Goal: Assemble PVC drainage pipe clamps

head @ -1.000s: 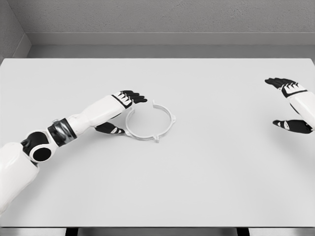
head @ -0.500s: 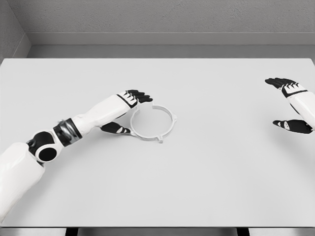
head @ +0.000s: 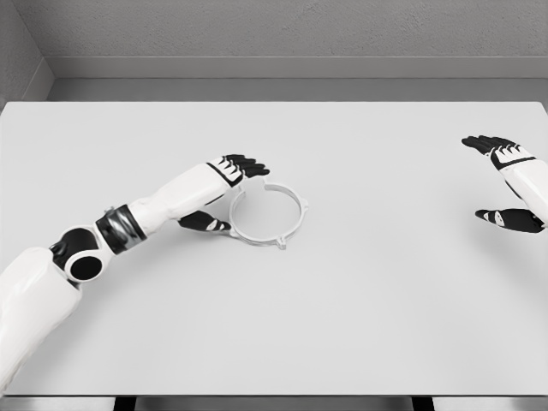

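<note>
A white ring-shaped pipe clamp (head: 267, 214) with small tabs lies flat on the white table (head: 360, 291), left of the middle. My left hand (head: 224, 193) sits at its left rim, fingers over the ring's upper left and thumb at its lower left, spread around the rim without closing on it. My right hand (head: 503, 184) hovers at the far right edge, fingers spread, holding nothing.
The table's far edge meets a grey wall ledge (head: 291, 67) at the back. The near edge runs along the bottom of the view.
My left hand has pushed slightly to the right and the clamp has slid a little right with it. The right hand has stayed still.
</note>
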`<state>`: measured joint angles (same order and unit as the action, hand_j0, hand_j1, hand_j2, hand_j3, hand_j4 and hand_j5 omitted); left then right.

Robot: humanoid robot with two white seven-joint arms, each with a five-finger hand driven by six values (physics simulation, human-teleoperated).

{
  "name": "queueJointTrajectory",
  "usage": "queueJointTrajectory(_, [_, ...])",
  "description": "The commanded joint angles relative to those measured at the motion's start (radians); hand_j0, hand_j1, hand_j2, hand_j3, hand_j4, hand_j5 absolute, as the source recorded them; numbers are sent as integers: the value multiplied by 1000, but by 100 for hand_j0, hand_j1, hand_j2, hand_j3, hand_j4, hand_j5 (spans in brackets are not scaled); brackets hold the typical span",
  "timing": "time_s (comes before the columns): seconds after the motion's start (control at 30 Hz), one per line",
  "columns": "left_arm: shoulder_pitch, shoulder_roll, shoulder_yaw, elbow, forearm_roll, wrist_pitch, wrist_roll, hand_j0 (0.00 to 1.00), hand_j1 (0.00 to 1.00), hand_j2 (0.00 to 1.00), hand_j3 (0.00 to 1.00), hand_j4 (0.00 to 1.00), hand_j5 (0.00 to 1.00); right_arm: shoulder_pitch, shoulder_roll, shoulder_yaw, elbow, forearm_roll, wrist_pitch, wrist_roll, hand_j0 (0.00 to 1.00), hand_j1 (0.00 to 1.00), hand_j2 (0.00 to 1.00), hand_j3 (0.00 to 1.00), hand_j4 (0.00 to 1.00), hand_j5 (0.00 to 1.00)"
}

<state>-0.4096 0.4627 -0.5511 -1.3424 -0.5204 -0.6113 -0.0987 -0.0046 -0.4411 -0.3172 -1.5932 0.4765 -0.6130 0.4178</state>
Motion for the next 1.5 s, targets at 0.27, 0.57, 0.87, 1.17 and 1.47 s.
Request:
queueJointTrajectory(0.27, [34, 17, 0, -41, 2, 0, 1, 100, 100, 100, 100, 100, 100, 0, -1, 0, -1, -7, 2, -1, 100, 100, 100, 100, 100, 100])
queueJointTrajectory(0.57, [38, 16, 0, -27, -3, 0, 1, 100, 100, 100, 100, 100, 100, 0, -1, 0, -2, -9, 2, -1, 100, 100, 100, 100, 100, 100])
queueJointTrajectory(0.87, [35, 11, 0, -4, -10, 0, -1, 100, 100, 100, 100, 100, 100, 0, -1, 0, -2, -9, 2, -1, 100, 100, 100, 100, 100, 100])
queueJointTrajectory(1.17, [29, 2, 0, -6, -16, 0, -1, 100, 100, 100, 100, 100, 100, 0, 1, 0, -4, -9, 2, -1, 100, 100, 100, 100, 100, 100])
queueJointTrajectory(1.47, [25, -10, 0, -6, -29, 0, -1, 100, 100, 100, 100, 100, 100, 2, -1, 0, 1, -9, 2, -1, 100, 100, 100, 100, 100, 100])
